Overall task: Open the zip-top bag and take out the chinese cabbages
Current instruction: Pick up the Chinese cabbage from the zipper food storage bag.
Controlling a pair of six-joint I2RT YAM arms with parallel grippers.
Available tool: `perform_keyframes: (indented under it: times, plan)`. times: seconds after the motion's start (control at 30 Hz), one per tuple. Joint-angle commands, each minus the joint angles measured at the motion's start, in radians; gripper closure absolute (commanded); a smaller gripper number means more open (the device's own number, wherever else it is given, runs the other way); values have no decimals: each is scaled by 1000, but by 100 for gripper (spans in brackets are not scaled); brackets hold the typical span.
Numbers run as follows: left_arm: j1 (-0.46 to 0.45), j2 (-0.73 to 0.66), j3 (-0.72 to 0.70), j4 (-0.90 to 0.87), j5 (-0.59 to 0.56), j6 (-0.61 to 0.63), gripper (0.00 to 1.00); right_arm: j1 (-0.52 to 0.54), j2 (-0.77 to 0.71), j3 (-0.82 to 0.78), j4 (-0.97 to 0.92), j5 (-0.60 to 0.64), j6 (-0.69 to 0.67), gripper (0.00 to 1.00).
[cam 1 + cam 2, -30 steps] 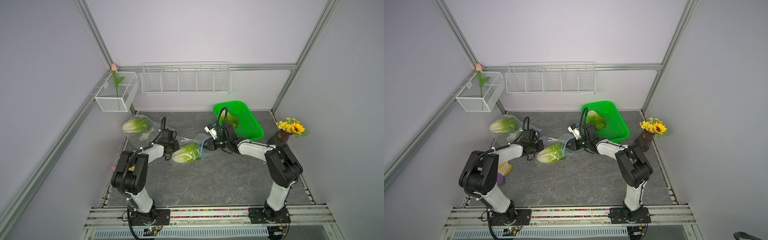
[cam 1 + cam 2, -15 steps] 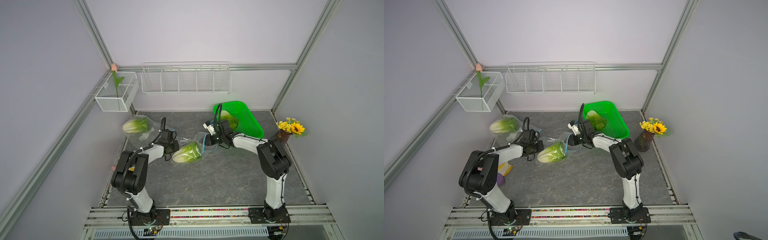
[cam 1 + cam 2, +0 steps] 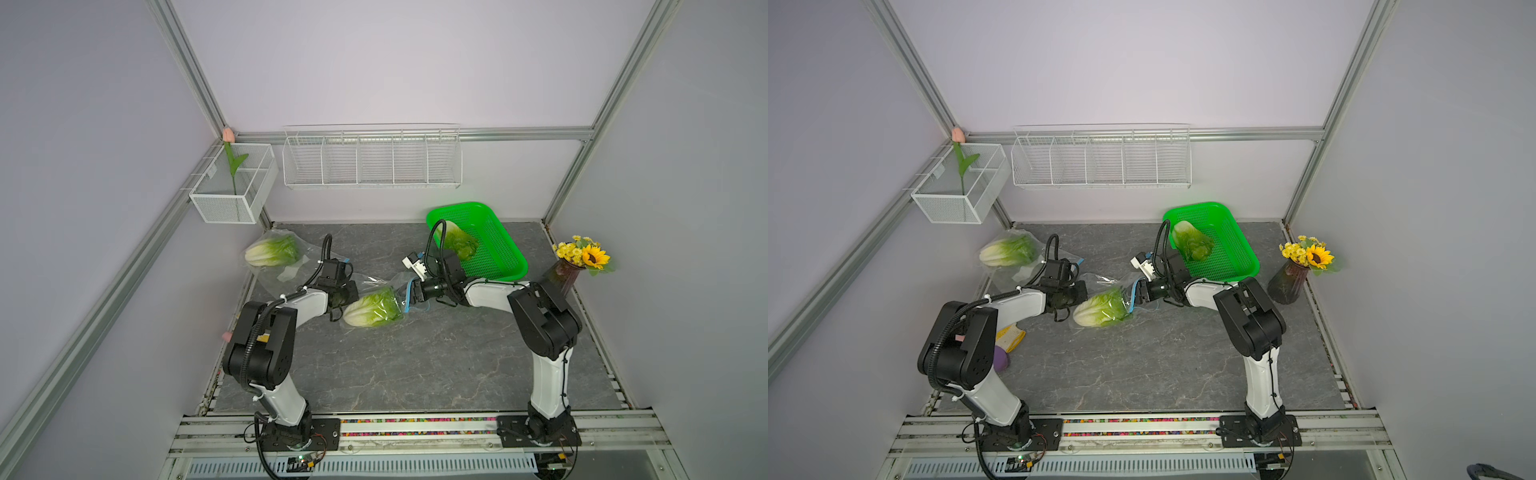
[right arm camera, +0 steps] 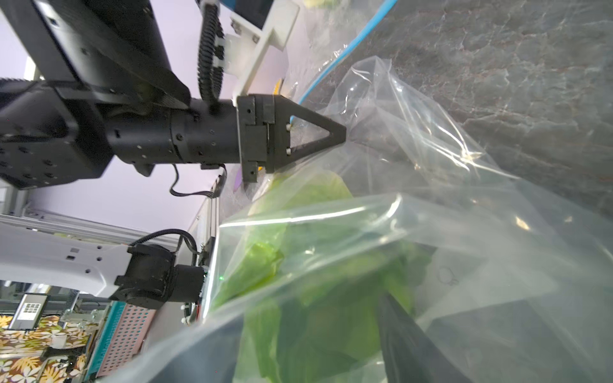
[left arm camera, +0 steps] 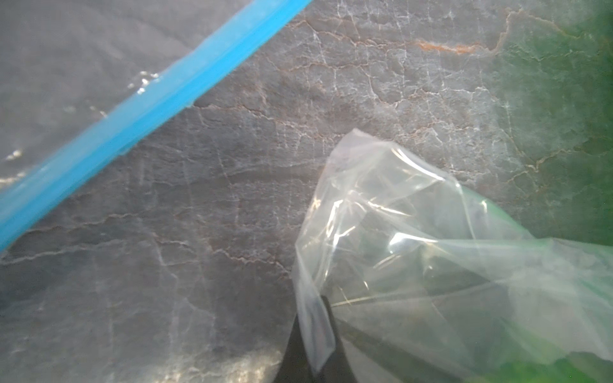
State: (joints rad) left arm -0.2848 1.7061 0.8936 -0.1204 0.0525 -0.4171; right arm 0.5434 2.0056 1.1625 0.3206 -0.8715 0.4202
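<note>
Done: green plastic mesh basket (image 3: 498,253) holds one bare chinese cabbage (image 3: 459,243), white-ribbed and light-green. Left to do: two clear zip-top bags, far-left (image 3: 286,272) and centre (image 3: 374,284), each with one cabbage inside. Both arms reach low to the centre bag. The left gripper (image 4: 341,134) is pinched on its corner film. The right gripper (image 3: 409,297) has its jaws apart at the blue-zip mouth.

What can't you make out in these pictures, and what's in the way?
1. Right arm's jaws, open or shut: the right wrist view shows one dark finger behind the clear zip-top bag; the other is only dim through the film.
2. Purple round thing and yellow thing: the left arm covers part in a top view.
3. Green patch, left wrist view: too blurred to name.
</note>
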Motion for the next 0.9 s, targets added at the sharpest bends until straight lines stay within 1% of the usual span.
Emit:
perform_keyframes:
  times: [0.0, 0.1, 0.2, 0.27, 0.37, 0.43, 0.5, 0.63, 0.77, 0.87]
  plan:
    - [-6, 7, -12, 2, -3, -3, 100, -16, -38, -24, 179, -77, 108, 32]
    - [-5, 4, -14, -1, -6, 0, 100, -14, -29, -23, 223, -100, 147, 30]
    - [-6, 5, -14, -1, -3, -2, 100, -5, -22, -3, 159, -118, 111, 27]
    - [-7, 3, -15, -1, -3, -2, 100, 3, -22, 12, 76, -123, 53, 26]
    - [-6, -4, -15, -2, -5, 1, 100, 23, -28, 55, -126, -116, -92, 22]
    - [-6, -4, -16, -2, -6, 1, 100, 33, -34, 79, -236, -89, -171, 17]
    - [-5, -2, -16, -1, -4, -1, 100, 41, -30, 101, -313, -52, -216, 16]
    - [-6, 0, -19, 5, 1, -5, 100, 47, 10, 174, -481, 93, -267, 28]
    - [-6, 1, -19, 2, -1, -3, 100, 52, 26, 184, -450, 117, -216, 38]
    - [-6, 0, -22, 4, -2, -3, 100, 55, 31, 190, -414, 126, -171, 39]
